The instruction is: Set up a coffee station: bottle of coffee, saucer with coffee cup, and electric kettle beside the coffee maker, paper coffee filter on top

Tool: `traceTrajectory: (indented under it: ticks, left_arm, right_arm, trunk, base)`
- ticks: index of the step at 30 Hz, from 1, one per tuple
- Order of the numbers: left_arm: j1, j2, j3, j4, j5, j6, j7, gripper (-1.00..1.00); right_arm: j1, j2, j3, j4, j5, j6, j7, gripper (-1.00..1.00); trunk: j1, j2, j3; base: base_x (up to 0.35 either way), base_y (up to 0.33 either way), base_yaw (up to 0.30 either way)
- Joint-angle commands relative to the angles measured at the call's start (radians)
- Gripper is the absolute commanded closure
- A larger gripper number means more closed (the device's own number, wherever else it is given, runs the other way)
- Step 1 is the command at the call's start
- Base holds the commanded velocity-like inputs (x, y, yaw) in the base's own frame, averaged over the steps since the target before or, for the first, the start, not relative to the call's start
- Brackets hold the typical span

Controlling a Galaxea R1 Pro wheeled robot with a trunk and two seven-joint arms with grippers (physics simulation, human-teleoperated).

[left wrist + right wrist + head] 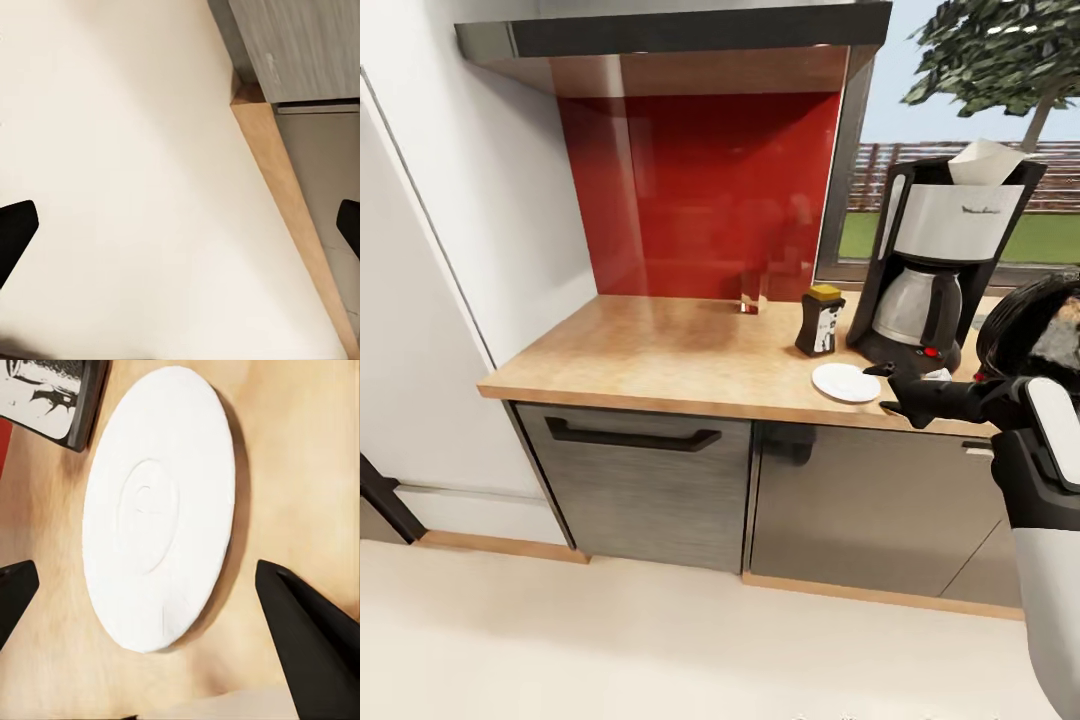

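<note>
On the kitchen countertop (660, 350), the saucer (845, 382) lies bare beside the right gripper (887, 388), fingers apart.

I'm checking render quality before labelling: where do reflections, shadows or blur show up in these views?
Head view: the glossy red back panel carries hazy reflections, and a blurred glassy smear stands at its foot. Right wrist view: the round white saucer casts a soft shadow on the light wood countertop; the black fingertips look soft-edged. Left wrist view: evenly lit pale floor, no glare.
</note>
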Motion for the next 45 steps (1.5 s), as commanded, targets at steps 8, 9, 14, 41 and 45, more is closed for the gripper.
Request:
traceTrajectory:
  ticks: [8, 9, 14, 41, 45]
  left_arm:
    - [0.0, -0.001, -0.008, 0.0, 0.01, 0.007, -0.003, -1.0]
    - [0.0, -0.001, -0.008, 0.0, 0.01, 0.007, -0.003, -1.0]
    - [0.0, -0.001, -0.008, 0.0, 0.01, 0.007, -0.003, -1.0]
    - [0.0, -0.005, -0.007, 0.0, 0.01, 0.007, -0.005, -1.0]
    - [0.0, -0.009, -0.006, 0.0, 0.01, 0.007, -0.005, -1.0]
  right_arm:
    - [-0.001, 0.0, -0.002, 0.0, -0.007, 0.008, -0.01, -1.0]
    - [0.0, 0.0, -0.001, 0.0, -0.008, 0.009, -0.01, -1.0]
    - [0.005, 0.0, -0.003, -0.002, -0.013, 0.011, -0.009, -1.0]
    - [0.698, -0.008, 0.007, -0.168, 0.694, 0.166, 0.907, -1.0]
    - [0.901, -0.003, 0.0, 0.002, 1.321, -0.154, 1.46, -1.0]
  trunk:
    - [0.0, 0.0, -0.001]
    - [0.0, 0.0, -0.001]
    - [0.0, 0.0, -0.001]
    - [0.0, 0.0, -0.001]
    - [0.0, 0.0, -0.001]
  base:
    - [-0.216, -0.001, 0.0]
    - [-0.13, 0.0, 0.0]
    - [-0.198, 0.0, 0.0]
    - [-0.049, 0.0, 0.0]
    - [0.0, 0.0, 0.0]
